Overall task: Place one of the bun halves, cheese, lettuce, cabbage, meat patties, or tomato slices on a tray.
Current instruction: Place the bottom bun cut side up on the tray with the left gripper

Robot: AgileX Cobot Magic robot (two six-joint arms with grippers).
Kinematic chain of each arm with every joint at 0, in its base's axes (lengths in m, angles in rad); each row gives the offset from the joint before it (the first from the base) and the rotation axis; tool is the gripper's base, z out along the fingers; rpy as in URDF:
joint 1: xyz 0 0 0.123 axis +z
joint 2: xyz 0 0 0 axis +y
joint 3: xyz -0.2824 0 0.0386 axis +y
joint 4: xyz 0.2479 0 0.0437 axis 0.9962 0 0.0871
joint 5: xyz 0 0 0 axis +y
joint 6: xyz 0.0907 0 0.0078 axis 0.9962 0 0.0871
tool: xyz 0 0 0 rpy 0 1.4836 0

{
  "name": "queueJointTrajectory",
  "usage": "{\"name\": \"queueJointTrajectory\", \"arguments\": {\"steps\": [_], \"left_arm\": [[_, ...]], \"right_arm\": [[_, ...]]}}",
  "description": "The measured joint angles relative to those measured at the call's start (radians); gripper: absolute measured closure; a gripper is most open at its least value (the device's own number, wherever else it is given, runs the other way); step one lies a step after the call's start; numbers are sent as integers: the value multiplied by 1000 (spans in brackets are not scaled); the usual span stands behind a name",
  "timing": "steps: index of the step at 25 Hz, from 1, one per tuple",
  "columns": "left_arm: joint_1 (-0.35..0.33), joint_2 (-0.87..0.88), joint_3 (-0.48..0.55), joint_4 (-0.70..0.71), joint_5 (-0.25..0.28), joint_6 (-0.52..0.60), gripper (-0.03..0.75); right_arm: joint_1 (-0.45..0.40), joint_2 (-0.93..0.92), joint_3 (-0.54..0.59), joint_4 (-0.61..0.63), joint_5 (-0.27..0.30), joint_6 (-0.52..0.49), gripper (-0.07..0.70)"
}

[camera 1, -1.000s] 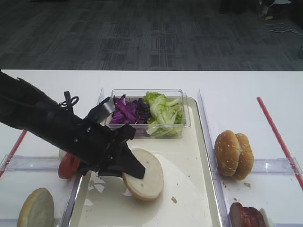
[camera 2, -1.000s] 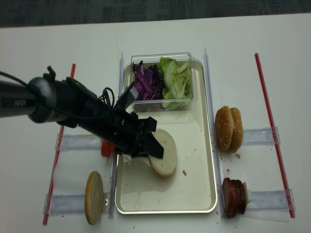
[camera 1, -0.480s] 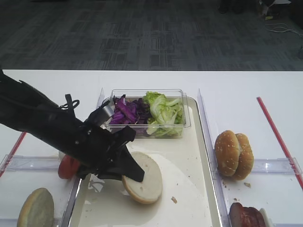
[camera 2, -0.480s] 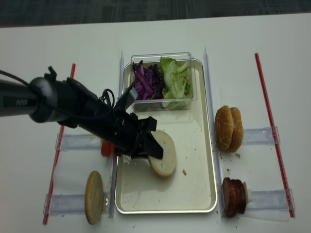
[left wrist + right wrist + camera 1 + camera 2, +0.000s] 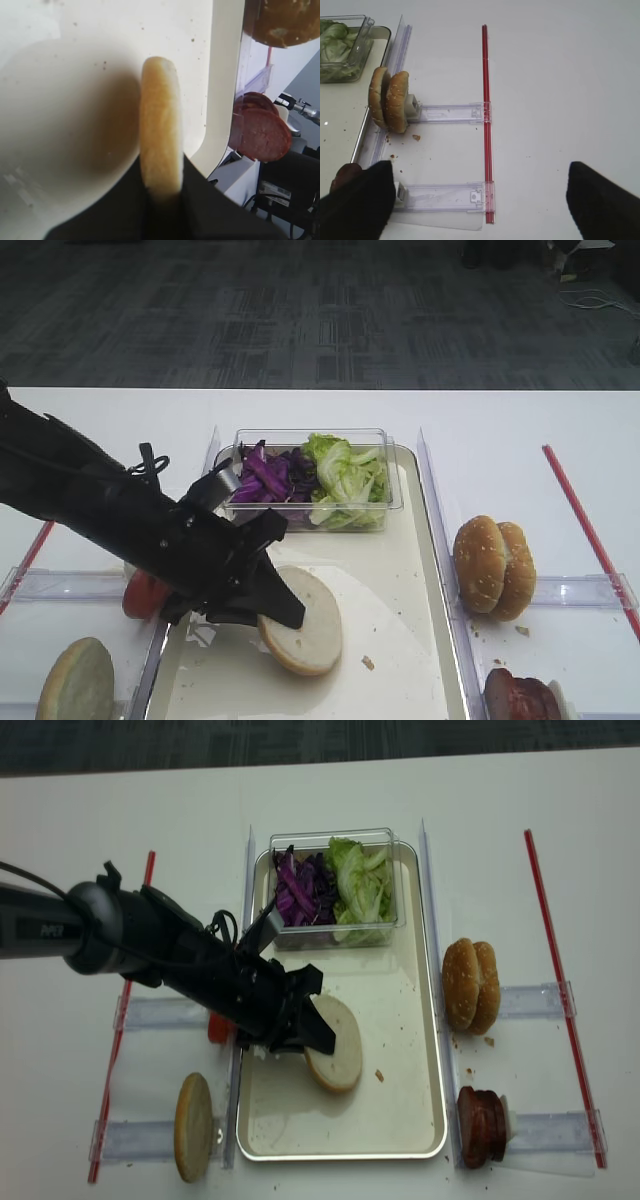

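My left gripper [image 5: 278,602] [image 5: 312,1036] [image 5: 162,176] is shut on the edge of the flat bun bottom [image 5: 302,622] [image 5: 336,1044] [image 5: 160,120]. It holds the bun tilted just above the floor of the tray [image 5: 395,570] [image 5: 395,1100] [image 5: 225,100]; whether they touch I cannot tell. Lettuce [image 5: 348,480] [image 5: 362,885] and cabbage [image 5: 265,475] [image 5: 300,890] fill a clear tub at the tray's far end. Tomato slices [image 5: 145,592] [image 5: 215,1026] stand left of the tray, meat patties [image 5: 520,695] [image 5: 482,1125] [image 5: 262,135] right of it. No cheese shows. My right gripper [image 5: 480,200] is open over bare table.
Two sesame bun halves [image 5: 493,565] [image 5: 470,985] [image 5: 390,100] stand on edge in a clear holder right of the tray. A flat bun bottom [image 5: 75,680] [image 5: 193,1125] stands at the front left. Red strips [image 5: 590,530] [image 5: 486,125] and clear plastic holders [image 5: 445,195] lie on the white table.
The left gripper has carried the bun bottom a little lower and nearer the tray's front, still shut on it. Nothing else has moved.
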Motion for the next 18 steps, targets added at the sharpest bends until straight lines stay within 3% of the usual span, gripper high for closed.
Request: {"name": "queueJointTrajectory", "arguments": {"steps": [8, 18], "left_arm": [[0, 0, 0, 0, 0, -29, 512], [0, 0, 0, 6, 4, -73, 490]], "right_arm": [[0, 0, 0, 0, 0, 0, -62], [0, 0, 0, 0, 0, 0, -62]]}}
